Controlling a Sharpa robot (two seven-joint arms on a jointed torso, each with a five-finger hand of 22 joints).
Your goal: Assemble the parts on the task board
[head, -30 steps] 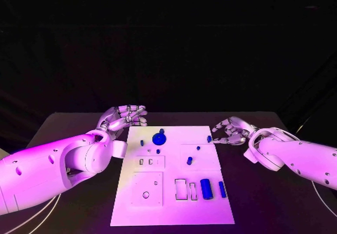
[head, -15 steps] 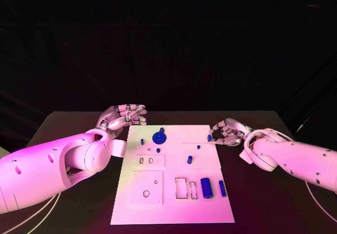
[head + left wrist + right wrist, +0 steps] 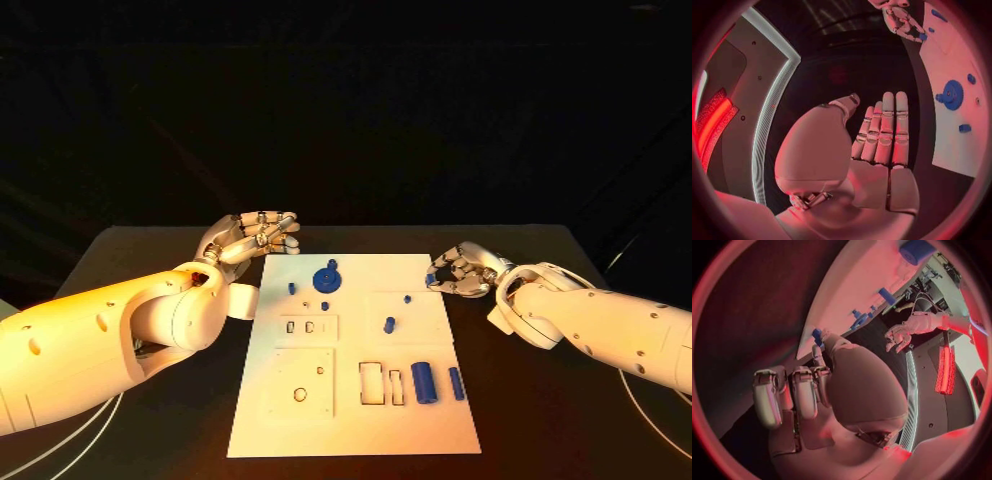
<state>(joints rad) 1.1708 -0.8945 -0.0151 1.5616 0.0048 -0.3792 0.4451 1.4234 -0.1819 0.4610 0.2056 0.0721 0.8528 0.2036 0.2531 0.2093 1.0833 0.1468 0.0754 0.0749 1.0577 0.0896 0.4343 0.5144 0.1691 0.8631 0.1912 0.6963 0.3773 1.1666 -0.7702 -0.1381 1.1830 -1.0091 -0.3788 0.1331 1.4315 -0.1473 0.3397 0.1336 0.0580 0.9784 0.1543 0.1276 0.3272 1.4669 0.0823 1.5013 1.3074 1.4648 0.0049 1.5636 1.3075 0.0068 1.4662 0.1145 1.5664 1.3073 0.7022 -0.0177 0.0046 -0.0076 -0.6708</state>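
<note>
The white task board lies mid-table with several blue parts on it: a gear near the far edge, a thick cylinder and a slimmer one near the front right. My left hand hovers off the board's far left corner, fingers straight and together, holding nothing. My right hand sits at the board's far right edge, fingers curled, its tips against a small blue part. Whether that part is gripped is unclear.
Small blue pegs stand mid-board near rectangular slots and a square recess. Black table runs on both sides of the board. The gear is also in the left wrist view.
My right hand has crept left, closer to the board's edge, and its fingertips now meet the small blue part. The left hand has hardly moved.
</note>
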